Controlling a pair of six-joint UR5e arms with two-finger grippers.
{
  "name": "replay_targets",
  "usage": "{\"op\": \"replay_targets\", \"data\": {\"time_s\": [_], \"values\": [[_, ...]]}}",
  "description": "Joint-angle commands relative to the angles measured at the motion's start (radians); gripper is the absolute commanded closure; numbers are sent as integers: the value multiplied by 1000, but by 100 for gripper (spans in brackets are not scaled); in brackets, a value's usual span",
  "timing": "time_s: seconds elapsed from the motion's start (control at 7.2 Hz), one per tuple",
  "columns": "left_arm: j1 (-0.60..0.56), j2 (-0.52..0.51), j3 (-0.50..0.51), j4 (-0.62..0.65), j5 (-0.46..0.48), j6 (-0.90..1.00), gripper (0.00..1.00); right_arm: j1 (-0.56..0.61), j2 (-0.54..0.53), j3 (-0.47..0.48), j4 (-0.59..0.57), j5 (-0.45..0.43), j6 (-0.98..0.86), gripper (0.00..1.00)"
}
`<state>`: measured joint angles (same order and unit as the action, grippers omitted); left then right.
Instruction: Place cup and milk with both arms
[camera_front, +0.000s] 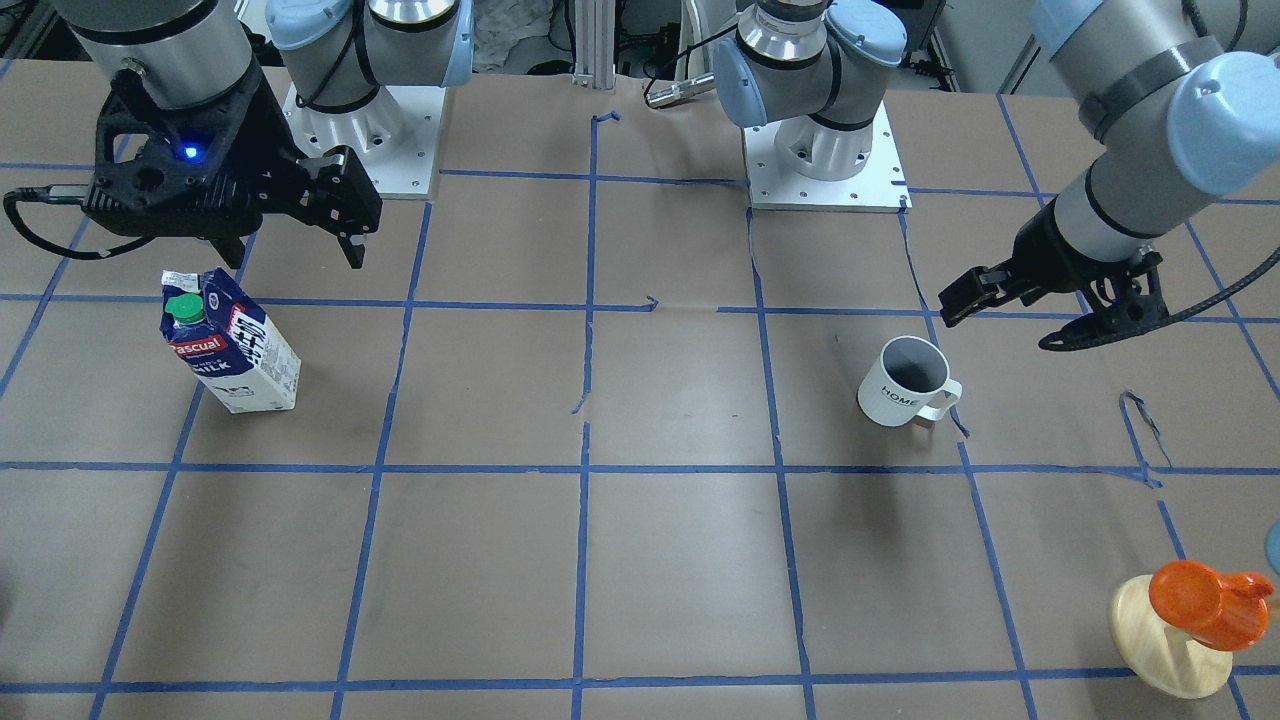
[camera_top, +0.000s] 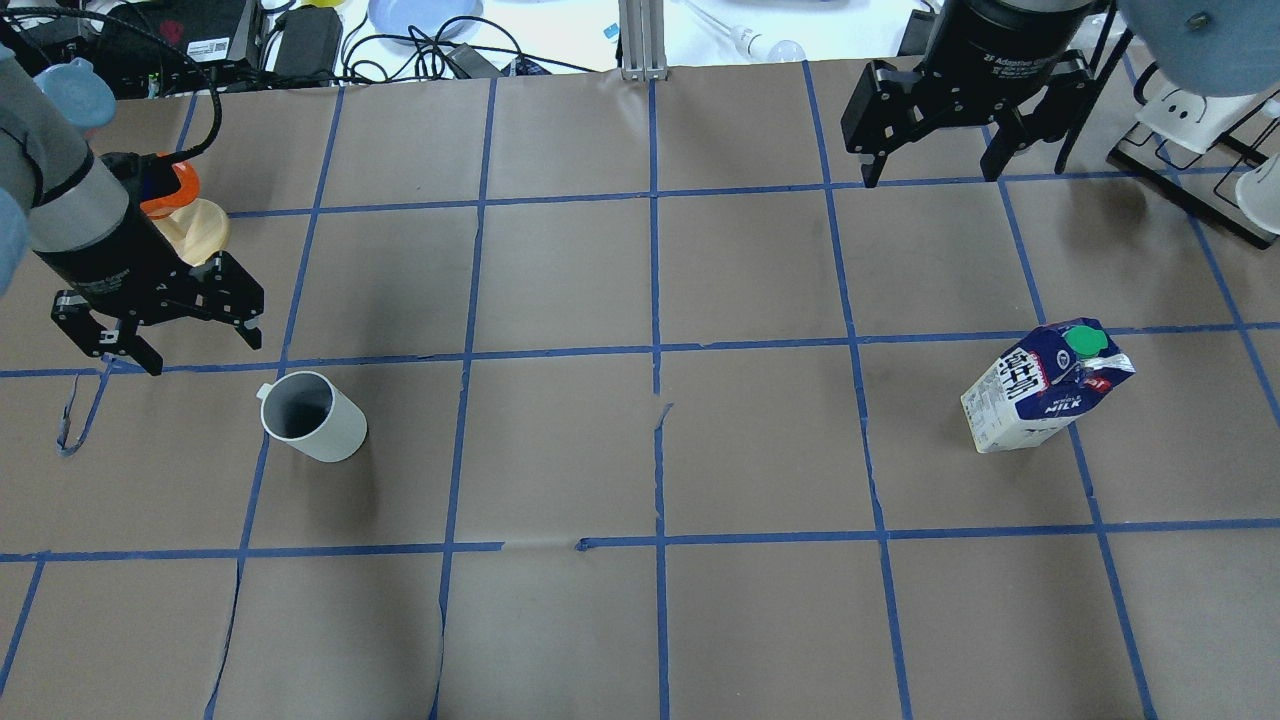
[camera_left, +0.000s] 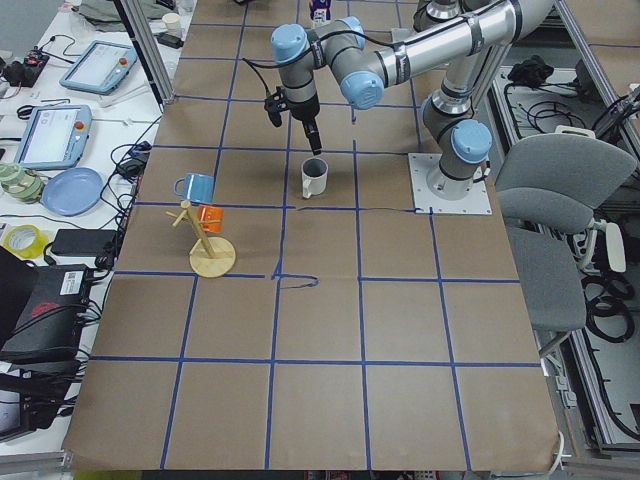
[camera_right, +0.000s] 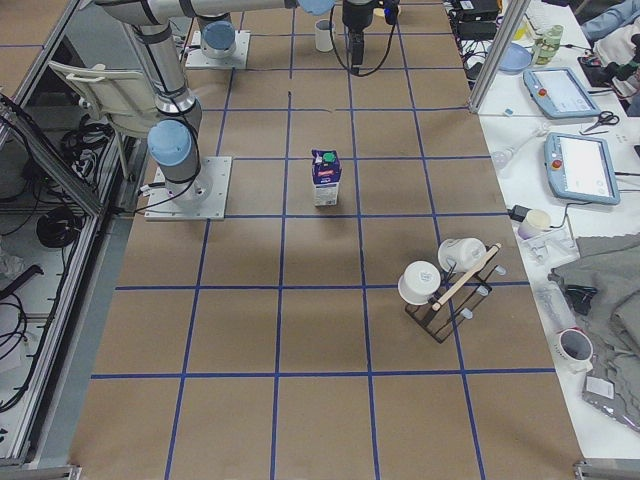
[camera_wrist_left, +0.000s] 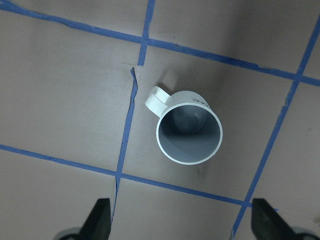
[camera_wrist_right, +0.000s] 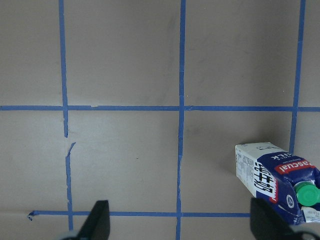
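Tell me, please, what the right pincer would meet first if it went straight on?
Most likely the bare table: the right pincer points down with the milk off to one side, though depth is unclear.

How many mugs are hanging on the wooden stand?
2: a blue mug near the top and an orange mug just below it. None seems hidden behind the stand, though I can't rule it out.

"HOME" on the cup (camera_front: 903, 386); "Pascual", "MILK" on the milk (camera_front: 237, 348)
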<state>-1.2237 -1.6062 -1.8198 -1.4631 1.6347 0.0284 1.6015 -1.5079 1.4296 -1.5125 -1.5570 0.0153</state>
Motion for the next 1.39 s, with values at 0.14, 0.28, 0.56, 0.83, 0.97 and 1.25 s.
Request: {"op": "replay_targets", "data": {"time_s": [0.14, 0.28, 0.56, 0.83, 0.97, 1.25], "values": [[6, -32, -159, 194, 5, -51, 0, 0, 0, 0, 0, 1, 0, 0], [38, -41, -165, 202, 2, -97, 0, 0, 1, 0, 0, 0, 0, 0], [58, -73, -168, 202, -6, -113, 0, 0, 1, 2, 0, 0, 0, 0], [58, -102, -193, 233, -7, -113, 0, 0, 1, 2, 0, 0, 0, 0], [58, -122, -196, 244, -7, -116, 0, 0, 0, 2, -2, 0, -1, 0], [58, -150, -196, 268, -22, -114, 0, 0, 0, 3, -2, 0, -2, 0]]}}
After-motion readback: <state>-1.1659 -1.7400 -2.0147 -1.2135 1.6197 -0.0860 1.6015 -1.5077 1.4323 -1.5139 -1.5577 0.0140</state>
